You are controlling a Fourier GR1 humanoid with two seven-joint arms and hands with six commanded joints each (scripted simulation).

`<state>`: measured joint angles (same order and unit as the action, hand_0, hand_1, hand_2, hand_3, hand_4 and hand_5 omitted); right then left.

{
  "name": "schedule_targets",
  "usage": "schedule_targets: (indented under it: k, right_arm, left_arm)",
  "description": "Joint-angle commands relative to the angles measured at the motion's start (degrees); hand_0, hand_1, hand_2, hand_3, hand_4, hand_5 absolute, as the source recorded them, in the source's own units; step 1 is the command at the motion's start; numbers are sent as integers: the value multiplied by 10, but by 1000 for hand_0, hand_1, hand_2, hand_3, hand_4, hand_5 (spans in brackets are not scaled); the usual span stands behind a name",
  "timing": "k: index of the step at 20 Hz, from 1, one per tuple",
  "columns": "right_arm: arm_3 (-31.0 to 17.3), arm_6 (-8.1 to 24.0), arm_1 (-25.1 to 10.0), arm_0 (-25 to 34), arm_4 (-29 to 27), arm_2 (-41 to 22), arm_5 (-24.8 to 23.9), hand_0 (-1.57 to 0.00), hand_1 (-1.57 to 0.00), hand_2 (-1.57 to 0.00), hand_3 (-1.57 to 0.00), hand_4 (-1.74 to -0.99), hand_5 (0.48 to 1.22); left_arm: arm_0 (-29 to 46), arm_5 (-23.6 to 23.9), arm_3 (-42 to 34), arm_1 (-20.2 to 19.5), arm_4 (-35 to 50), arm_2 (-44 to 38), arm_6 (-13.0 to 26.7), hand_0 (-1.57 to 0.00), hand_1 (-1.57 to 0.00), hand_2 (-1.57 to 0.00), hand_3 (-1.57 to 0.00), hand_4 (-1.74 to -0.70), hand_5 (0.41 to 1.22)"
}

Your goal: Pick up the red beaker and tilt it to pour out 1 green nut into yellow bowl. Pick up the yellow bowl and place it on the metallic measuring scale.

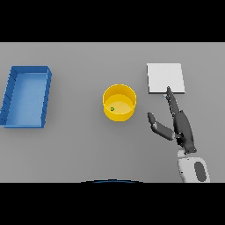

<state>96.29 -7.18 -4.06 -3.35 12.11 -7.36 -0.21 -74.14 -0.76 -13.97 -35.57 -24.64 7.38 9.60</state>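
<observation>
A yellow bowl (119,102) stands upright near the middle of the table, with a small green nut (112,108) lying inside it. To its right, further back, lies the flat light-grey measuring scale (165,78). My right hand (181,125) is to the right of the bowl and apart from it, open, fingers stretched towards the scale's near edge and thumb spread towards the bowl. No red beaker shows in the head view. My left hand is out of sight.
A blue rectangular bin (26,96) sits at the far left of the grey table, well away from the bowl and scale.
</observation>
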Motion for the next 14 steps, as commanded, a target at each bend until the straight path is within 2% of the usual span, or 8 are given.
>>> schedule_targets:
  k: [1,4,6,9,11,14]
  right_arm:
    - [2,-3,0,-1,0,-2,2,1,1,1,1,-1138,648]
    - [-5,-7,-1,3,-6,2,3,1,1,1,1,-1127,664]
    - [-8,-18,-4,-3,-7,2,7,1,1,1,1,-1141,673]
    - [3,-14,-1,-6,2,-5,3,1,1,1,1,-1166,676]
    - [-8,-11,-1,-3,4,-3,1,1,1,1,1,-1174,676]
    - [-4,-14,1,-5,1,-2,-1,1,1,1,1,-1161,671]
  left_arm:
    - [18,13,-9,3,19,-14,24,-1571,-1571,-1571,-1567,-1741,1221]
    - [101,33,-66,8,69,-39,45,-1571,-1571,-1571,-1569,-1741,1221]
    - [180,50,-132,11,96,-43,55,-1571,-1571,-1571,-1570,-1741,1221]
    - [282,69,-251,18,134,-49,85,-1571,-1571,-1571,-1570,-1741,1221]
    - [342,79,-325,24,151,-45,104,-1571,-1571,-1571,-1571,-1741,1151]
    - [389,95,-392,30,159,-40,156,-1571,-1571,-1571,-1571,-1741,984]
